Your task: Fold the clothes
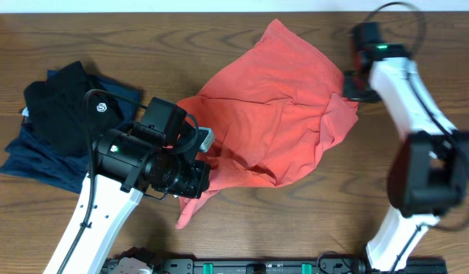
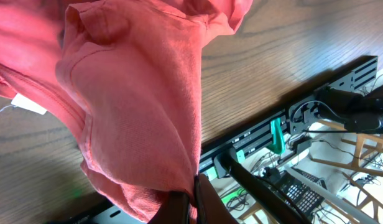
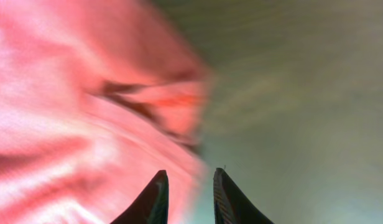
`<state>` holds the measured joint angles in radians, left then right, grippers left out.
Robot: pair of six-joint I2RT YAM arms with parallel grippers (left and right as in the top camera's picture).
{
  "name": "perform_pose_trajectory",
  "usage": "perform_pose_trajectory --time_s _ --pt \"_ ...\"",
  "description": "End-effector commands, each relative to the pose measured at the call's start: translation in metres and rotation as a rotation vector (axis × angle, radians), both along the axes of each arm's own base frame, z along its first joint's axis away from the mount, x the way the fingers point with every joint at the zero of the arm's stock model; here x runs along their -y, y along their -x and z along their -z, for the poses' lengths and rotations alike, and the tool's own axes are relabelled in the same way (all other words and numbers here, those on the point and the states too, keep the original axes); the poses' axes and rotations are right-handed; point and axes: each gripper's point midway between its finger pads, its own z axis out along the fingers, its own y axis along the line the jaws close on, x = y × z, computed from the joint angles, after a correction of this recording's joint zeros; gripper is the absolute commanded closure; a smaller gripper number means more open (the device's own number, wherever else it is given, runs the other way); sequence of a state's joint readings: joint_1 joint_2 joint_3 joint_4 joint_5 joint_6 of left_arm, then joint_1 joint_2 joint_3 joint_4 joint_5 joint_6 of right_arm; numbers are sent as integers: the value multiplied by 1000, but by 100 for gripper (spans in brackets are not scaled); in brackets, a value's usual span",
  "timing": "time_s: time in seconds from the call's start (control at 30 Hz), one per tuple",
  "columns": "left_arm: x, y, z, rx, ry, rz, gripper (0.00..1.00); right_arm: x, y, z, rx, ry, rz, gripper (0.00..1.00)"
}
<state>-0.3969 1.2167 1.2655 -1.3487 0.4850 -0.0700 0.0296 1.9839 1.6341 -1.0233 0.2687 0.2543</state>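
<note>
The coral-red T-shirt (image 1: 272, 106) lies crumpled in the middle of the wooden table, print side hidden. My left gripper (image 1: 204, 176) is shut on its lower left edge and holds that part raised. In the left wrist view the cloth (image 2: 135, 93) hangs from the closed fingers (image 2: 194, 199), and a white tag (image 2: 27, 104) shows at the left. My right gripper (image 1: 349, 84) is at the shirt's right edge. In the blurred right wrist view its fingers (image 3: 190, 180) are open, with the shirt's edge (image 3: 73, 112) running between them.
A black garment (image 1: 63, 106) lies on a navy folded garment (image 1: 36, 156) at the left of the table. A black mounting rail (image 1: 257, 266) runs along the front edge, and it also shows in the left wrist view (image 2: 341, 81).
</note>
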Motion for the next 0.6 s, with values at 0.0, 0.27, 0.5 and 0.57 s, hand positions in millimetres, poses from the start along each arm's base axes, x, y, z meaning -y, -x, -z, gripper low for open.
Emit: perform_pose_trajectory --time_s 0.0,0.27,0.5,0.57 --pt "-3 -1 3 15 -25 14 94 41 24 -17 -38 52 101 79" --pt "-2 -3 2 27 -20 14 94 13 52 12 -179 -334 77 55" --pt "-1 -7 2 42 -13 14 94 -7 35 32 -169 -344 23 49" --pt "-1 -7 2 42 -14 14 94 -12 31 39 -170 -343 9 47"
